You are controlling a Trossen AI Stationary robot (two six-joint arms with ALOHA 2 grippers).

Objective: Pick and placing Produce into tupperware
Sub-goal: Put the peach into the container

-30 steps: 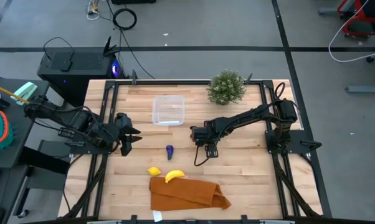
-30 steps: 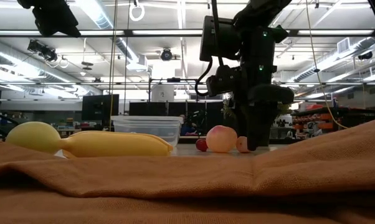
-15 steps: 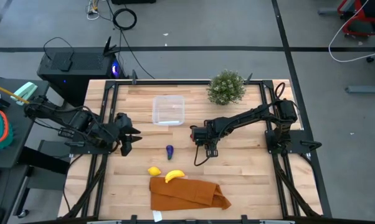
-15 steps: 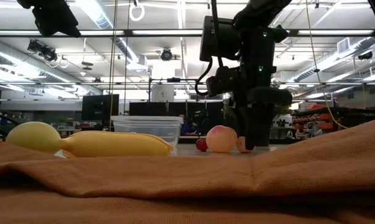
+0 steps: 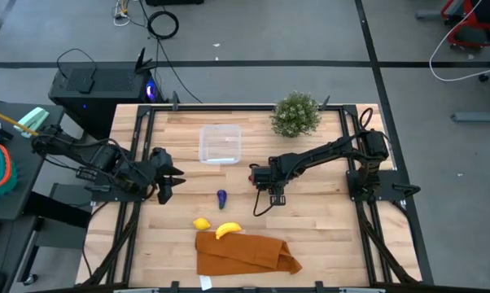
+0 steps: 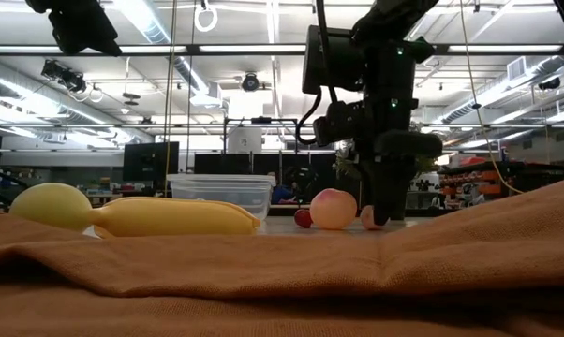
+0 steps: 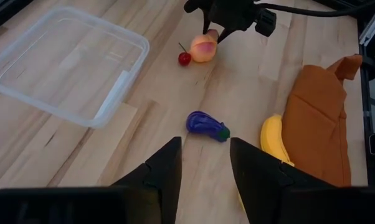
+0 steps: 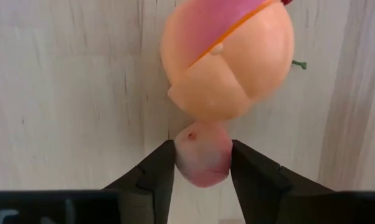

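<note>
My right gripper (image 5: 276, 198) is low over the table's middle, fingers pointing down, shut on a small pink-peach piece (image 8: 203, 152). This piece sits right beside the red-peach round fruit (image 8: 228, 56), and the tiny red piece (image 7: 184, 58) lies on the fruit's other side. The dark purple piece (image 5: 221, 197) lies on the wood to the left. The lemon (image 5: 201, 223) and banana (image 5: 228, 230) lie near the cloth. The clear tupperware (image 5: 220, 143) stands toward the far side. My left gripper (image 5: 168, 183) waits open at the table's left edge. My right gripper pinches the small pink-peach piece (image 8: 202, 163) between its two fingers (image 8: 157, 169), one on each side, coming from above and pointing down. In the low view the piece (image 6: 367, 218) sits at table height, close against the round fruit (image 6: 333, 209).
An orange-brown folded cloth (image 5: 245, 252) covers the near edge and fills the low view's foreground. A green bushy plant (image 5: 296, 114) stands at the far right corner. Bare wood (image 5: 318, 220) lies to the right of the cloth and the right gripper.
My right gripper has stayed low at the small piece beside the round fruit. In the low view its outline has shifted slightly and narrowed. No produce has moved.
</note>
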